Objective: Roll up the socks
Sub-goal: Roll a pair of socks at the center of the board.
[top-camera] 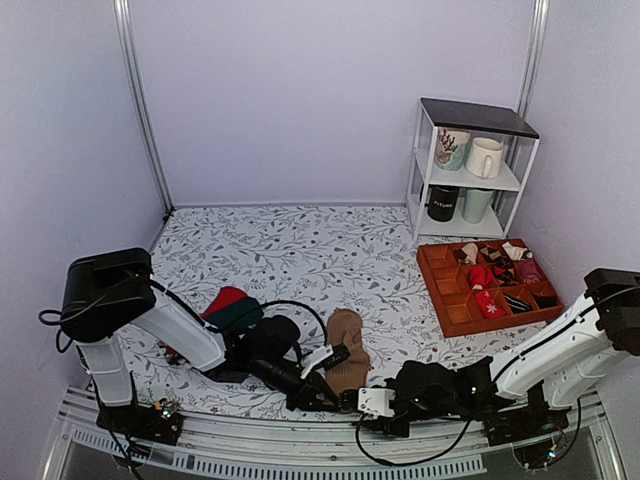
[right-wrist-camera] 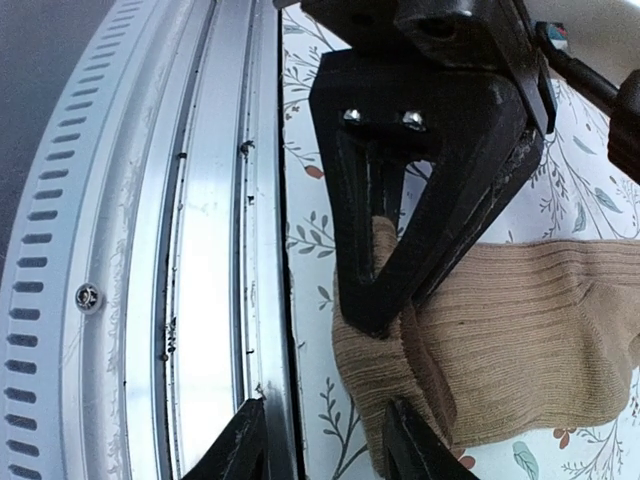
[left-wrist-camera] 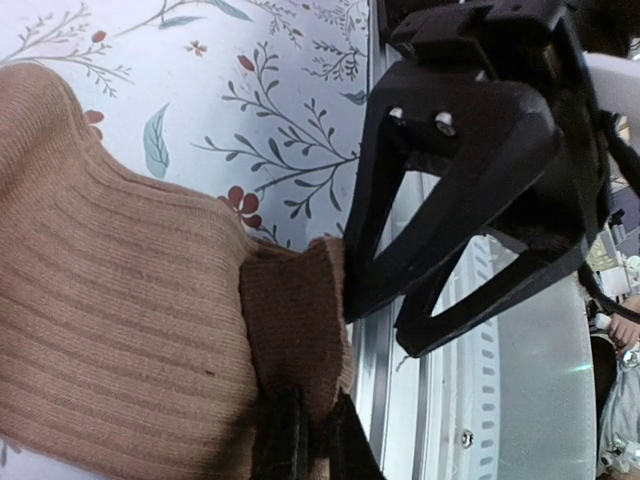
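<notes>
The socks lie flat on the counter at the lower centre of the top view. Their long axis is near vertical in frame, rounded end uppermost, opposite end at the counter's lower edge. The left tool is pinching that lower end. The right tool is spread, with the sock corner just beside one finger.

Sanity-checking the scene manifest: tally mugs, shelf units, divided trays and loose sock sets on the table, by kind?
Mugs: 4 (patterned, white, black, pale green)
Shelf unit: 1
Orange divided tray: 1
Loose sock sets: 2 (tan socks, red-and-green socks)
Total: 8
</notes>
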Controlling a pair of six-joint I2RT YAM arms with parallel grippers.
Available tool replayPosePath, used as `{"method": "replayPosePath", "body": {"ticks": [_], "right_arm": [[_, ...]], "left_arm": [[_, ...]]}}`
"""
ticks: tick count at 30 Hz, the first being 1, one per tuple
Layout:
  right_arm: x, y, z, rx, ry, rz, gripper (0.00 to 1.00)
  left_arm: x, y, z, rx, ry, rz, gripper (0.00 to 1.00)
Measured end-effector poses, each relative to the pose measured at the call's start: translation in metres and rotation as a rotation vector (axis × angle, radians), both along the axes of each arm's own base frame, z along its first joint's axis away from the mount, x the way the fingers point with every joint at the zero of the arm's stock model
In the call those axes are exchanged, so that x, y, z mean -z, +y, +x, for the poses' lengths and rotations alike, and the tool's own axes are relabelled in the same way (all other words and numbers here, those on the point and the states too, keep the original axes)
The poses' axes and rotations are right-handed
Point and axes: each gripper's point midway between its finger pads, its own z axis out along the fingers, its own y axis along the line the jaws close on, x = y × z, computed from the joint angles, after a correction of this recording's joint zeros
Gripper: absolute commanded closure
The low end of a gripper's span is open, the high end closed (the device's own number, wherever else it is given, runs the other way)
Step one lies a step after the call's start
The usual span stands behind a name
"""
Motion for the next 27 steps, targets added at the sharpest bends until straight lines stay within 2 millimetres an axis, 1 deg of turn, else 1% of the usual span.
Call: {"method": "replayPosePath", "body": {"ticks": [5,7,10,13,14,17,20,21,24,27], "right_arm": [[0.000,0.001,0.002,0.013,-0.027,-0.004,0.60],[-0.001,0.001,0.004,0.018,-0.038,-0.002,0.58],[-0.014,0.003,0.006,0.022,-0.063,0.027,0.54],[-0.029,0.007,0.008,0.022,-0.089,0.074,0.52],[-0.031,0.008,0.008,0.018,-0.094,0.081,0.52],[-0.022,0.008,0.009,0.010,-0.097,0.060,0.52],[-0.005,0.006,0.008,0.000,-0.083,0.012,0.53],[-0.002,0.006,0.008,-0.001,-0.081,0.005,0.53],[0.002,0.006,0.010,0.002,-0.078,-0.002,0.54],[0.001,0.007,0.012,0.004,-0.083,0.007,0.60]], "left_arm": [[0.001,0.000,0.000,0.012,0.012,-0.013,1.00],[0.001,-0.001,0.000,0.016,0.016,-0.018,1.00],[0.001,-0.001,0.000,0.018,0.019,-0.021,1.00],[0.001,0.000,0.000,0.019,0.018,-0.025,1.00],[0.001,0.000,0.000,0.019,0.018,-0.026,1.00],[0.001,0.000,0.000,0.020,0.017,-0.030,1.00],[0.002,0.000,0.000,0.021,0.017,-0.032,1.00],[0.002,0.000,0.000,0.021,0.017,-0.032,1.00],[0.001,0.000,0.000,0.021,0.017,-0.034,1.00],[0.002,0.000,0.000,0.023,0.018,-0.036,1.00]]}}
